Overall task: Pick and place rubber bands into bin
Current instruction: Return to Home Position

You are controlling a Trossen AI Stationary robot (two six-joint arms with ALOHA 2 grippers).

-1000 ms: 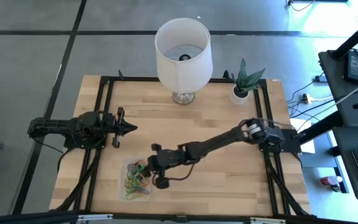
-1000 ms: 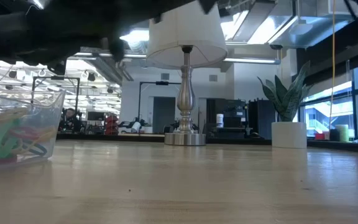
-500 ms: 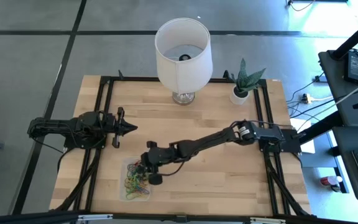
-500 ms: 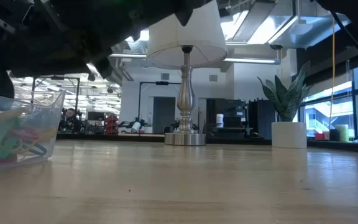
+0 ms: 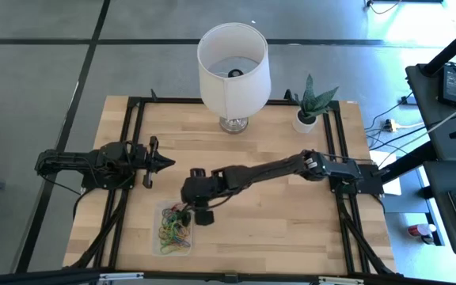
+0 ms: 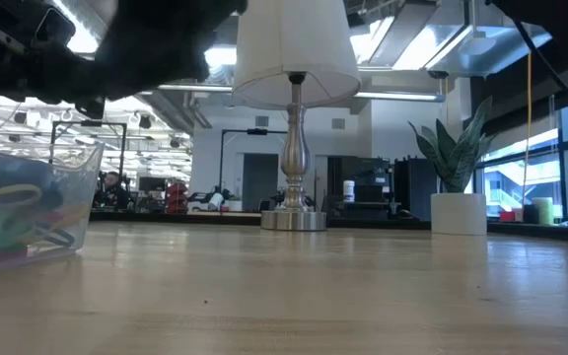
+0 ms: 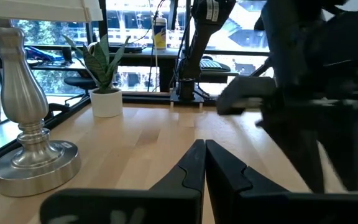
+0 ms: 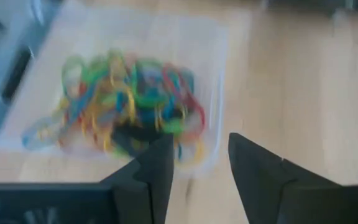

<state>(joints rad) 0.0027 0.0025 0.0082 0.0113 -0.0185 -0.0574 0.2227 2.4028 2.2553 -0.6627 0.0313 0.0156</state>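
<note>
The fingers (image 8: 153,163) of the right gripper (image 5: 184,207) are spread with nothing between them, hanging over the bin's 1 o'clock corner. The left gripper (image 5: 167,164) waits at the desk's 9 o'clock, its fingers pressed together. On the wooden desk (image 5: 291,229), a white lamp (image 5: 233,63) stands at 12 o'clock and a potted plant (image 5: 311,111) at 1 o'clock. The clear bin (image 5: 159,247) sits at 7 o'clock, with a tangle of coloured rubber bands (image 5: 174,231) inside it.
</note>
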